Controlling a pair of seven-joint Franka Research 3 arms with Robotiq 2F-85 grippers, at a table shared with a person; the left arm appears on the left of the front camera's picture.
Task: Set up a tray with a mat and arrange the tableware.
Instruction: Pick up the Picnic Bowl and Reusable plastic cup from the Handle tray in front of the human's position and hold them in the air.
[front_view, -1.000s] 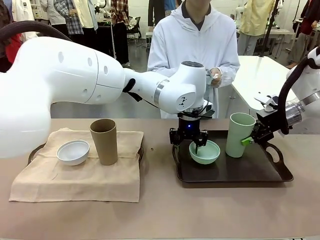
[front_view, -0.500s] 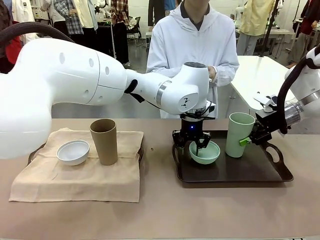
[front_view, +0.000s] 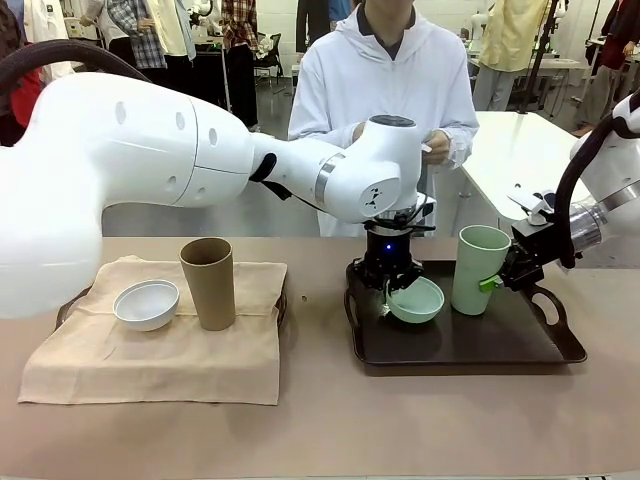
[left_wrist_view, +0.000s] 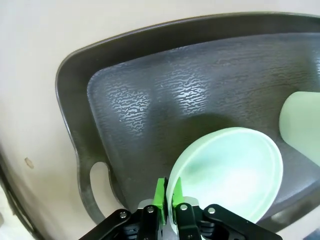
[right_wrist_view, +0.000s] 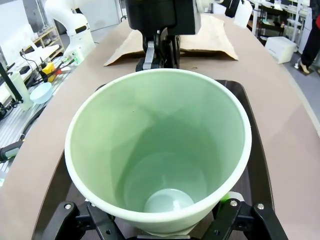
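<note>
Clamping left gripper (left_wrist_view: 168, 195) on rim of mint green bowl (left_wrist_view: 230, 170), tilting at dark tray's (left_wrist_view: 150, 100) handle end. Straddling mint green cup (right_wrist_view: 160, 150) with right gripper (right_wrist_view: 159, 220); squeeze impossible telling. Calling for deep rim pinch, levelling bowl, steering clear of cup beside.

From the front, looked slightly down across the table (front_view: 320, 420) from its near edge toward the person (front_view: 385, 90) at the far edge, at middle distance, wide enough for the tan mat (front_view: 150, 350) at left and the dark tray (front_view: 470, 360) at right. From the left wrist, looked steeply down, very near, on the tray's handled end and the mint green bowl (left_wrist_view: 230, 170). From the right wrist, looked down into the mint green cup (right_wrist_view: 160, 150), close above its rim, facing the mat beyond. Shared by all three: the dark tray and the cup.
</note>
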